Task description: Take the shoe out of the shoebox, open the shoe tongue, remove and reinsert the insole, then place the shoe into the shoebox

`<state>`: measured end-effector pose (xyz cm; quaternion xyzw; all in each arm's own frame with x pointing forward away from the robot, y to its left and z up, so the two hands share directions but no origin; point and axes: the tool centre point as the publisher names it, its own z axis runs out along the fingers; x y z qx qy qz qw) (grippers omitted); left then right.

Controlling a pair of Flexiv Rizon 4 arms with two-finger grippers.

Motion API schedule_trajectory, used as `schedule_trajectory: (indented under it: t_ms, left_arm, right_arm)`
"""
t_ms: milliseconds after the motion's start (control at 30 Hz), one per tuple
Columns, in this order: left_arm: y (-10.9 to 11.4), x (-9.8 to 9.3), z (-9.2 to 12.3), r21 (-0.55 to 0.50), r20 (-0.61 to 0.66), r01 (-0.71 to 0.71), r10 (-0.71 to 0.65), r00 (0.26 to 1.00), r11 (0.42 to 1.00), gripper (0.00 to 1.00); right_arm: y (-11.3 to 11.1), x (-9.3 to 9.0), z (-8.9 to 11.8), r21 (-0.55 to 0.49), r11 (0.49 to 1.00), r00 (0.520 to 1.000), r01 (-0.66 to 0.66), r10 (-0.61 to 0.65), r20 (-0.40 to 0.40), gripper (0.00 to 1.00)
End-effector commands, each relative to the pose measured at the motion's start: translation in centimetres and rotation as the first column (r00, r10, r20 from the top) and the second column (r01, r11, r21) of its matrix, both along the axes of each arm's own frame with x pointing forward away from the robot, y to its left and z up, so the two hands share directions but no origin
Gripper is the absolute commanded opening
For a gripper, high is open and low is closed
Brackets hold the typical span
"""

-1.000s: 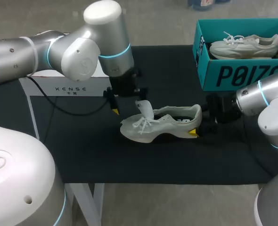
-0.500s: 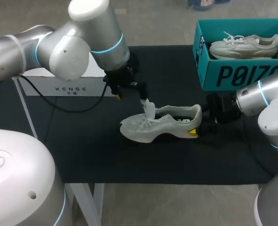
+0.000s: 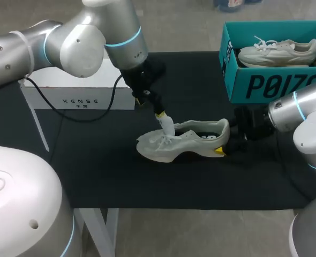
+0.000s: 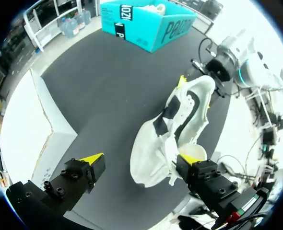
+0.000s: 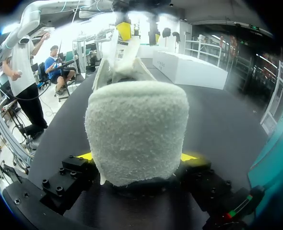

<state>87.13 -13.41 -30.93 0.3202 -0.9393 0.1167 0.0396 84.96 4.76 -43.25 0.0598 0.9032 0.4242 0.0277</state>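
Table (image 3: 120,182): black top, carries everything.
Shoe (image 3: 182,142): pale sneaker, sole down on table, out of the box.
R jaws: on R arm (image 3: 302,115), closed on the heel (image 5: 136,129) from both sides, a yellow tip showing at each flank. Rest of shoe runs straight ahead of them.
Long axis: heel at R jaws, toe pointing away towards the L arm's side, so lengthwise across the table.
Tongue (image 3: 167,124): standing up out of the laces, near the toe end.
L jaws: on L arm (image 3: 115,37), wide open, gripping nothing. One fingertip (image 4: 185,159) touches the tongue; the other hangs well apart, beside the shoe over bare table.
Key relation: shoe opening lies just ahead of L jaws, betw. tongue and heel. L arm is nearer and free, R is busy bracing, so prob. L goes in for the insole.
White box (image 3: 77,99): behind L jaws, clear of shoe.
Shoebox (image 3: 265,85): teal, open, far beyond R jaws; a second sneaker (image 3: 278,52) lies inside.
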Motion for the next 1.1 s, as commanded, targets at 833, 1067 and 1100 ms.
schedule_trajectory:
  t_ms: [833,1067,1100]
  left_arm:
    - [-11.4,2.6,3.3,0.156,0.104,0.793,-0.808,0.58,0.589,0.0]
    - [-12.6,0.9,1.5,0.202,0.143,0.774,-0.8,0.583,0.601,0.0]
    - [-12.6,0.7,1.1,0.206,0.146,0.768,-0.795,0.589,0.607,0.0]
  right_arm:
    - [0.2,0.3,-0.5,-0.005,1.0,1.0,0.002,-0.002,0.0,0.0]
    - [0.2,0.3,-0.5,-0.005,1.0,1.0,0.002,-0.002,0.0,0.0]
    - [0.2,0.3,-0.5,-0.005,1.0,1.0,0.002,-0.002,0.0,0.0]
